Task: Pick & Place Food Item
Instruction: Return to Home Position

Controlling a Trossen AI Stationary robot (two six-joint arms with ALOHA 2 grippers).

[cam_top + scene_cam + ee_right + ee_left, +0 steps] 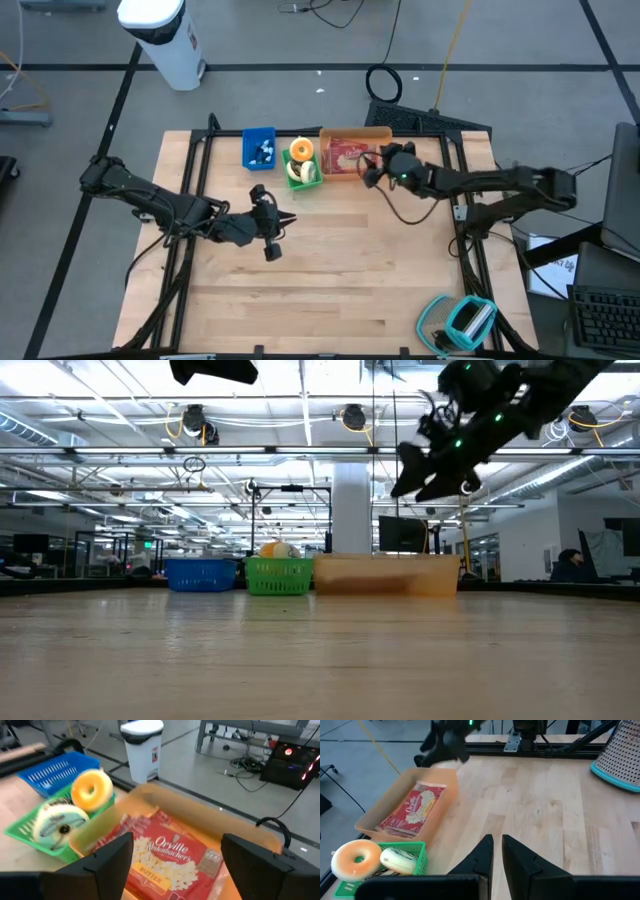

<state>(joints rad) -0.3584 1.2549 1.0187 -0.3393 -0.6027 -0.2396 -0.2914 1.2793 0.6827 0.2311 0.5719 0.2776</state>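
Note:
A red bag of butter popcorn (pixel 165 855) lies flat in a tan bin (pixel 355 131) at the table's far edge. To the bin's left stands a green basket (pixel 30 832) holding an orange-glazed donut (pixel 91 787) and a pale round food item (pixel 57 822). A blue basket (pixel 260 148) stands further left. My right gripper (pixel 372 168) hangs open in the air over the bin's right end, with nothing between its fingers (pixel 112 857). My left gripper (pixel 285 222) is shut and holds nothing, above the table's middle left.
A teal and grey mesh item (pixel 465 320) lies at the table's near right corner. Bare wood (pixel 340 270) spreads across the middle and near part of the table. A white bin (pixel 165 35) stands on the floor beyond the far left.

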